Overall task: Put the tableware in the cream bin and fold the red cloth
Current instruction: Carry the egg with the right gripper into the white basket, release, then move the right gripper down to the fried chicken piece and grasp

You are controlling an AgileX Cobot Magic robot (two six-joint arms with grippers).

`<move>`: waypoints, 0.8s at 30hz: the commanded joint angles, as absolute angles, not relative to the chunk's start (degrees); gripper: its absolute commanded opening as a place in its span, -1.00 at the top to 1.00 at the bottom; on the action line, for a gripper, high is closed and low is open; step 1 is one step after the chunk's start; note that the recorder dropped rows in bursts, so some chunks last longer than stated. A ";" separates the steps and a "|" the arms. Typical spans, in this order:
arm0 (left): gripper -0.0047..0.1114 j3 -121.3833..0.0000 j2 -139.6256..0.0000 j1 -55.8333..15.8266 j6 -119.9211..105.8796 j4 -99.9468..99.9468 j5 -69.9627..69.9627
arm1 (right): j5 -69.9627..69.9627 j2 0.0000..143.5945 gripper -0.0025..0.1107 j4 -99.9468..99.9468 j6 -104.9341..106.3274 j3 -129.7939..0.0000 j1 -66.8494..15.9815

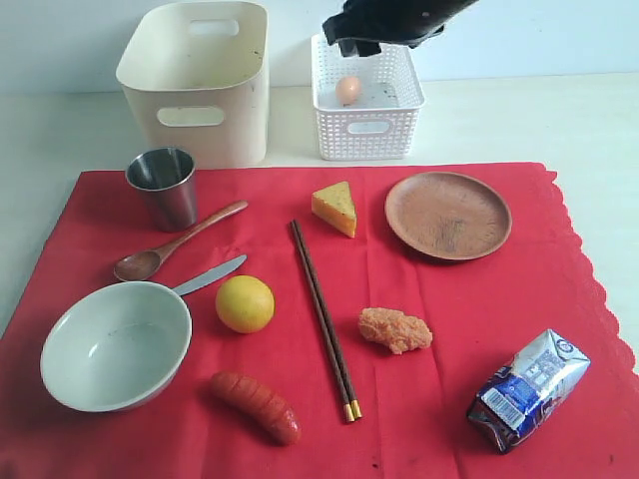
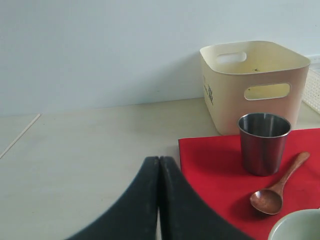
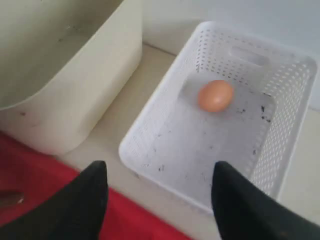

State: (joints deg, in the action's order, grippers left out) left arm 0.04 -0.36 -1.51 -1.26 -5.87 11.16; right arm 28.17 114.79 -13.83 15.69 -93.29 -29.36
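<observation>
The red cloth (image 1: 449,399) lies flat and carries the steel cup (image 1: 163,185), wooden spoon (image 1: 175,242), knife (image 1: 212,274), bowl (image 1: 115,344), chopsticks (image 1: 322,317) and wooden plate (image 1: 447,215). Behind the cup stands the empty cream bin (image 1: 195,85). My right gripper (image 1: 356,45) hangs open over the white basket, nothing between its fingers (image 3: 160,167). My left gripper (image 2: 159,160) is shut and empty, well above bare table just off the cloth's corner (image 2: 215,170), short of the cup (image 2: 263,142) and spoon (image 2: 277,187). The exterior view does not show it.
The white lattice basket (image 1: 367,100) beside the bin holds an egg (image 1: 347,90). Also on the cloth are cheese (image 1: 335,208), a lemon (image 1: 245,303), a sausage (image 1: 255,406), a fried piece (image 1: 394,329) and a milk carton (image 1: 529,387).
</observation>
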 commanded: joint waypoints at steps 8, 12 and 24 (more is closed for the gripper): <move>0.90 0.00 0.00 -1.81 -1.32 -5.45 11.10 | 44.09 101.58 0.82 -13.46 11.94 -89.95 -29.32; 0.90 0.00 0.00 -1.81 -1.32 -5.45 11.10 | 37.11 95.22 0.96 -13.46 11.82 -79.76 -29.32; 0.90 0.00 0.00 -1.81 -1.32 -5.45 11.10 | 10.03 76.30 0.96 -17.10 10.51 -40.64 -29.32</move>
State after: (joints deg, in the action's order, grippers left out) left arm 0.04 -0.36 -1.51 -1.26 -5.87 11.16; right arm 13.57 77.58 -16.60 10.70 -43.71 -29.36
